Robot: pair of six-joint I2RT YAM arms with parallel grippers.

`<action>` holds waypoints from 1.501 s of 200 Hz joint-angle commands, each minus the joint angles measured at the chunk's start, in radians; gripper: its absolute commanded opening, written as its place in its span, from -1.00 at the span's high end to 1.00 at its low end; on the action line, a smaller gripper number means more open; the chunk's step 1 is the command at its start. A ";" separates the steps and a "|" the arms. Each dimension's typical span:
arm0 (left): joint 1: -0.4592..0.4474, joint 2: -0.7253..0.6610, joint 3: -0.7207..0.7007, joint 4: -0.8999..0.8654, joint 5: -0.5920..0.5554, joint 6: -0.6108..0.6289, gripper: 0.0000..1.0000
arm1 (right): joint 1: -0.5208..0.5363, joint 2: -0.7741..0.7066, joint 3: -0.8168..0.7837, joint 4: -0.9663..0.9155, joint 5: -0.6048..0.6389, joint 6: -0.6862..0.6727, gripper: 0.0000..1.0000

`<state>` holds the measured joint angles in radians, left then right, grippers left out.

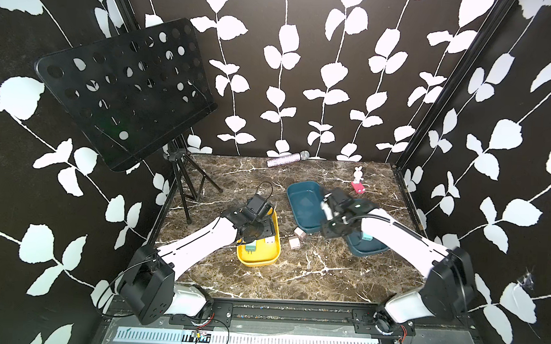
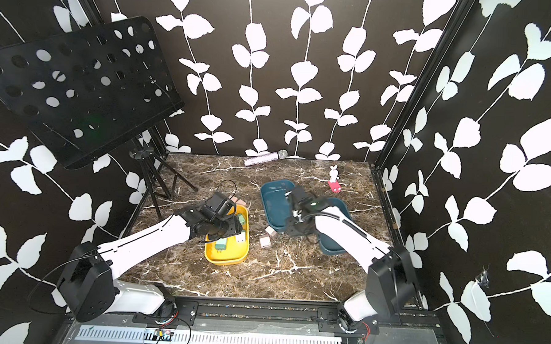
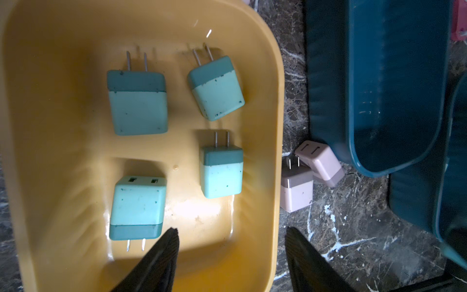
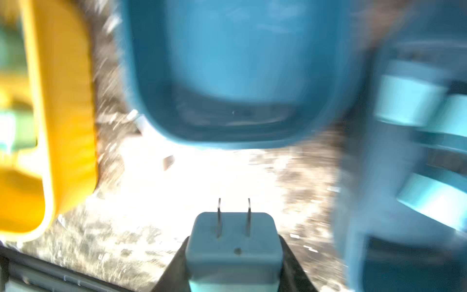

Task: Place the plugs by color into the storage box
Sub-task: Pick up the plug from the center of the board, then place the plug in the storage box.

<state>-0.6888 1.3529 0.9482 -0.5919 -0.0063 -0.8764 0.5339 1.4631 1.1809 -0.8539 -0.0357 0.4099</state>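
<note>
Right wrist view: right gripper [image 4: 233,263] clamped on blue plug [image 4: 233,240], flat sides, prongs outward; judged light, rigid, smooth, may slip. Left gripper [image 3: 231,231] fingers apart, empty, over yellow tray [image 3: 267,101] holding four green plugs [image 3: 137,102].

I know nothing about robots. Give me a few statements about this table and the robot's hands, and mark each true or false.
1. The yellow tray holds four mint green plugs. True.
2. The right hand is empty. False: it is shut on a light blue plug, prongs pointing away.
3. Two pink plugs lie on the marble table between the yellow tray and a dark blue tray. True.
4. The left hand holds a green plug. False: its jaws stand open, empty, over the yellow tray.
5. The rabbit figure sits in the yellow tray. False: it stands on a red block on the table.
</note>
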 commanded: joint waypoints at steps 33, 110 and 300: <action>-0.004 -0.033 -0.036 0.012 -0.009 -0.021 -0.37 | -0.322 0.067 -0.021 -0.034 -0.003 -0.123 0.27; -0.004 -0.029 -0.015 -0.004 -0.014 -0.013 -0.37 | -0.379 0.291 -0.049 0.101 -0.050 -0.115 0.28; 0.090 -0.067 0.127 -0.145 -0.074 0.065 -0.38 | -0.264 -0.007 0.003 -0.058 -0.053 -0.055 -0.42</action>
<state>-0.6178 1.3262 1.0447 -0.6647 -0.0463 -0.8349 0.1822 1.5162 1.1530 -0.8246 -0.0647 0.3134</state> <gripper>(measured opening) 0.689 0.709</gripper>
